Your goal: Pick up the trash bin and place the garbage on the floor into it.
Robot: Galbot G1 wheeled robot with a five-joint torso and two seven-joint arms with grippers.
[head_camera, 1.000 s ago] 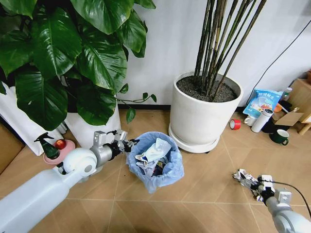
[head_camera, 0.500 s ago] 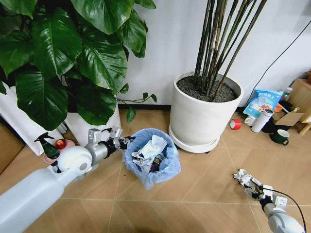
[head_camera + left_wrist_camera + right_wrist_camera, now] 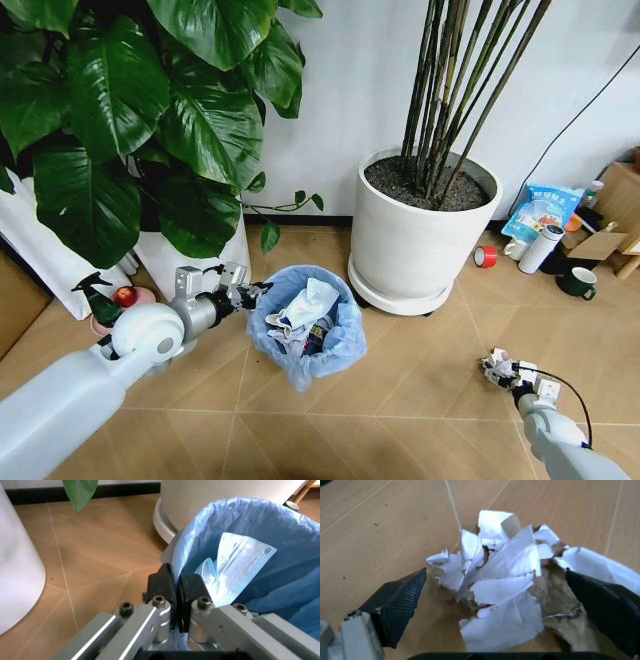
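The trash bin (image 3: 306,335) is sitting on the floor (image 3: 400,380) just in front of the big white plant pot (image 3: 420,235) holding the bare stems, its crinkly light-blue bag folded out over the rim and its mouth crowded with litter — a pale face mask (image 3: 240,564) lying on top, darker wrappers under it. The left gripper (image 3: 252,292) is reaching in from the side of the bin away from that pot, its black pads (image 3: 161,588) pinched together on the bag-covered rim. On the other side of the pot's front, well apart from the bin, the right gripper (image 3: 497,366) is hanging low over the floor with its fingers (image 3: 400,600) spread wide on either side of a piece of the garbage (image 3: 500,573), crumpled white paper with a brown scrap under it, lying flat on the boards. Between the bin and that paper, in front of the pot, the chevron flooring is lying bare. Behind the left arm, farther from the pot, a green spray bottle (image 3: 98,300) is standing on a pink dish (image 3: 130,305).
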